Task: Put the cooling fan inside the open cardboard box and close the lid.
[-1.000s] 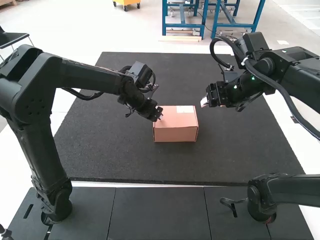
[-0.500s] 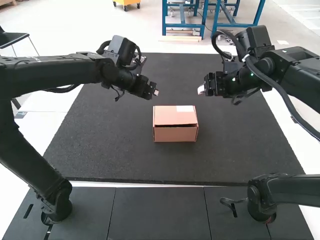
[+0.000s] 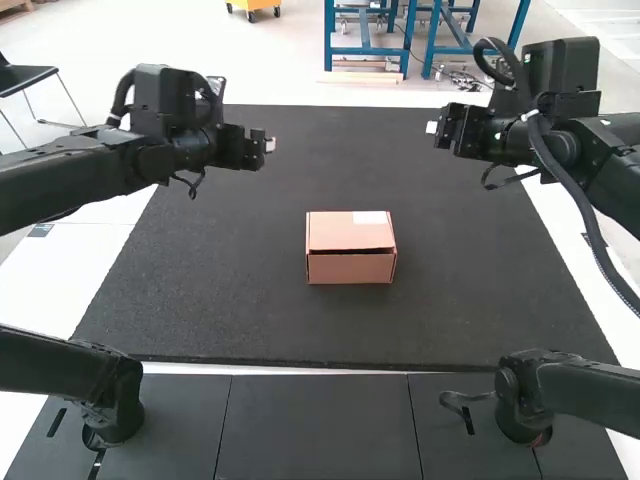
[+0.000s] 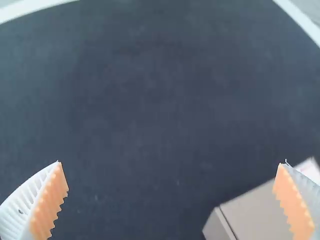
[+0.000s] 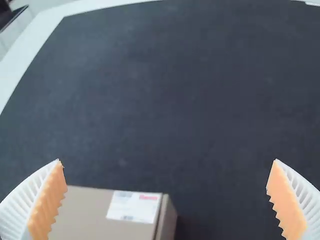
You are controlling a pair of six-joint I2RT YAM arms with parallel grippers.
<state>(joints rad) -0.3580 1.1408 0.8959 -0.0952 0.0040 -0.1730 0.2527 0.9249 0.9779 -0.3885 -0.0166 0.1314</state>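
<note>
A small brown cardboard box [image 3: 350, 246] stands on the black mat [image 3: 200, 280] at the table's middle, its lid down flat and a white label on top. My left gripper [image 3: 262, 146] hangs high above the mat's far left, well apart from the box, its fingers [image 4: 47, 200] spread wide and empty. A corner of the box [image 4: 250, 217] lies below them. My right gripper [image 3: 436, 128] hovers over the mat's far right, also open with nothing held. Between its ribbed fingers [image 5: 42, 200] the box top [image 5: 110, 215] with the label appears.
The black mat covers most of the table, with white table surface [image 3: 80, 260] around its edges. Black base plates [image 3: 320, 425] run along the near edge, where both arm bases stand.
Both grippers have drawn back from the box, rising and moving outward toward the far corners of the mat. The box has stayed in place with its lid down.
</note>
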